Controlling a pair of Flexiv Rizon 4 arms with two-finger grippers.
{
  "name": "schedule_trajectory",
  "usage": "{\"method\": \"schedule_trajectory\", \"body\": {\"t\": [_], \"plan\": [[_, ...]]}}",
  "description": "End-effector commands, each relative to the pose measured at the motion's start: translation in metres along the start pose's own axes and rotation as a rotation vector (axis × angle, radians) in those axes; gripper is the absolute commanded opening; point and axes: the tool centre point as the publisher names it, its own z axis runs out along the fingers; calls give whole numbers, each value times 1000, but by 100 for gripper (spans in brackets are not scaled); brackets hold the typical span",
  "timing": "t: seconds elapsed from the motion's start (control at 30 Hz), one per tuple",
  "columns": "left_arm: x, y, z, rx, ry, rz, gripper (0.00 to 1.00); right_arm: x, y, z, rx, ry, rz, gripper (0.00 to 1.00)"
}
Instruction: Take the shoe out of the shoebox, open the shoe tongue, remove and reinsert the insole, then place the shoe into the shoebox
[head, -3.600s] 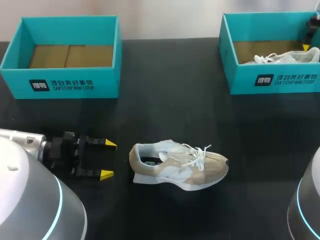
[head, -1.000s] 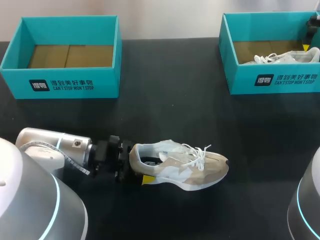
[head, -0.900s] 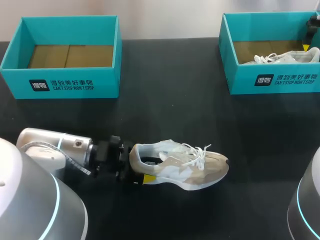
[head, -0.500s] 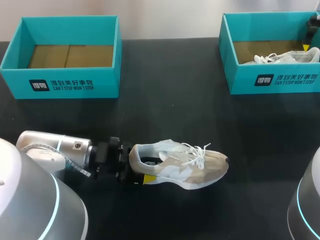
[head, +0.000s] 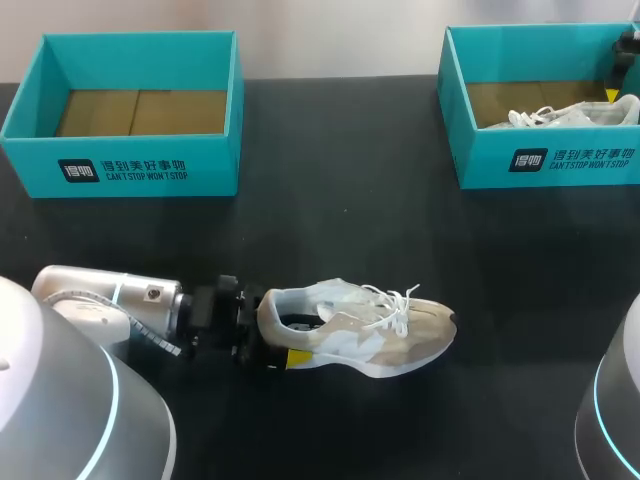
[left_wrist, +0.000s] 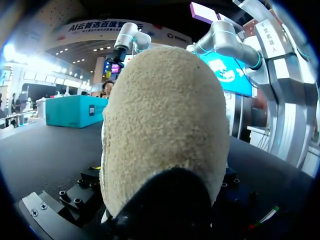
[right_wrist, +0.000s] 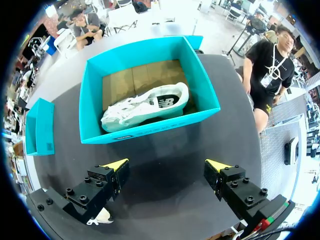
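The shoe (head: 360, 325) rests on the worktop (head: 340, 220), near its front edge, toe toward my right. My left hand (head: 288, 328) grasps its heel. An empty shoebox (head: 125, 165) stands well behind. My right hand (right_wrist: 167, 165) hangs released above another shoebox (right_wrist: 150, 131) holding a second shoe (right_wrist: 145, 107).
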Motion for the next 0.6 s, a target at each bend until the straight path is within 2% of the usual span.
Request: {"method": "schedule_trajectory", "body": {"t": [0.03, 0.5, 0.6], "plan": [[1, 2, -1, -1, -3, 0, 0, 0, -1, 0, -1, -1, 1, 100], [1, 2, -1, -1, -3, 0, 0, 0, -1, 0, -1, -1, 1, 100], [1, 2, -1, -1, -3, 0, 0, 12, -9, -3, -6, -53, 22, 100]]}}
